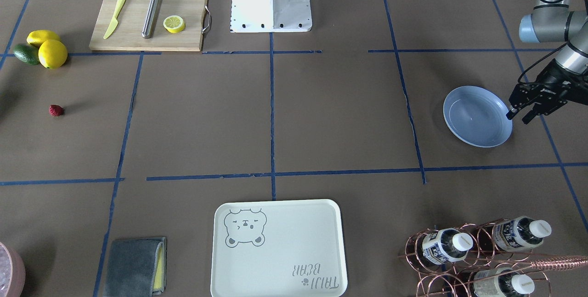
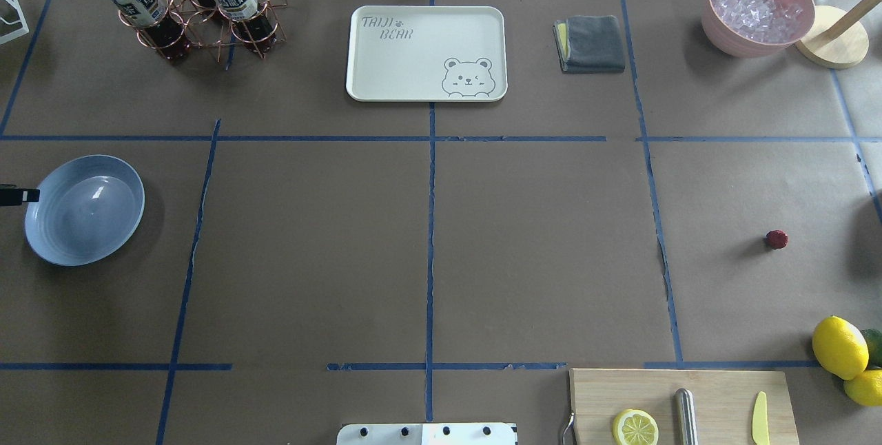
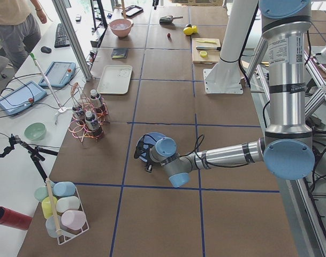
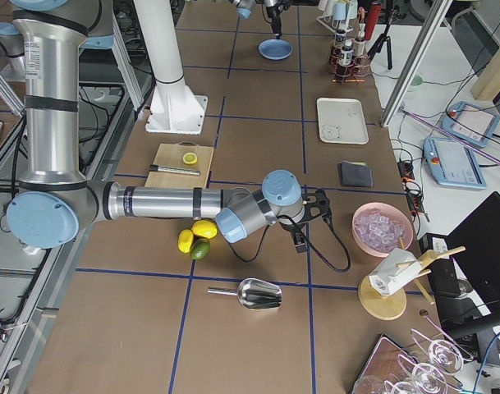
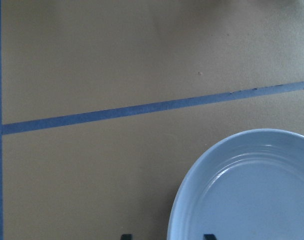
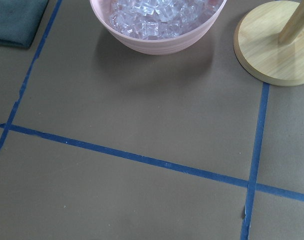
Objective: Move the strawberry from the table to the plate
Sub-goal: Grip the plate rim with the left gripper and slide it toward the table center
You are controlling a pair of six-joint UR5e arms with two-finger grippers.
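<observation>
The strawberry (image 1: 56,110), small and dark red, lies alone on the table (image 1: 330,117) far on my right side, also seen in the overhead view (image 2: 776,239). The light-blue plate (image 1: 477,116) rests on the table far on my left (image 2: 84,209). My left gripper (image 1: 519,116) is open, low at the plate's outer edge. In the left wrist view the plate's rim (image 5: 179,210) runs between the two fingertips. My right gripper (image 4: 315,209) shows only in the exterior right view, near the lemons, and it is open.
Two lemons and an avocado (image 1: 43,48) sit on the near side of the strawberry. A cutting board (image 1: 147,21) holds a knife, a steel rod and a lemon half. A bear tray (image 1: 278,248), a grey cloth (image 2: 591,43), an ice bowl (image 2: 758,7) and a bottle rack (image 1: 477,251) line the far side.
</observation>
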